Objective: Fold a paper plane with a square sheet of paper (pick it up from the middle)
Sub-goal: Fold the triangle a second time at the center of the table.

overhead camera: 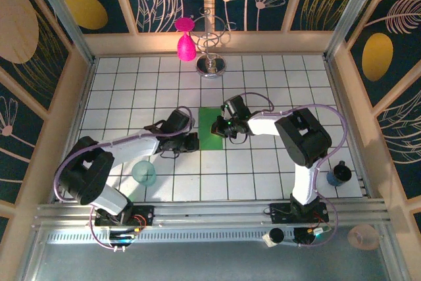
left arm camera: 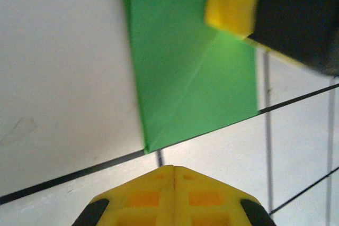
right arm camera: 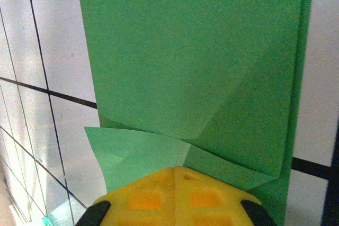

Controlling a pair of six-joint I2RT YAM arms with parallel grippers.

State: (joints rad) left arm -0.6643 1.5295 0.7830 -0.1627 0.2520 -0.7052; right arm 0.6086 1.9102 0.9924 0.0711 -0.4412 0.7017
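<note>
White-tiled tabletop (overhead camera: 118, 83) bears a thin bright-green part-folded paper sheet (overhead camera: 209, 133), likely light, limp, crease-prone, best pinched mid-sheet; right hand (right arm camera: 177, 170) presses it closed-fingered, left hand (left arm camera: 174, 169) closed nearby.

From my console I see the white tiled tabletop (overhead camera: 118, 90) with dark grid lines. At its far edge a wire stand (overhead camera: 212, 64) sits on a round metal base, and a pink teardrop-shaped object (overhead camera: 186, 45) hangs just beside it on the left. A translucent teal cup (overhead camera: 144, 173) stands upright near the front left. Over at the right edge is a small dark blue container (overhead camera: 339, 174) — I can't tell what kind. Dark walls (overhead camera: 39, 31) with painted flowers and yellow ovals enclose everything, and a metal rail (overhead camera: 210, 212) runs along the near edge.
</note>
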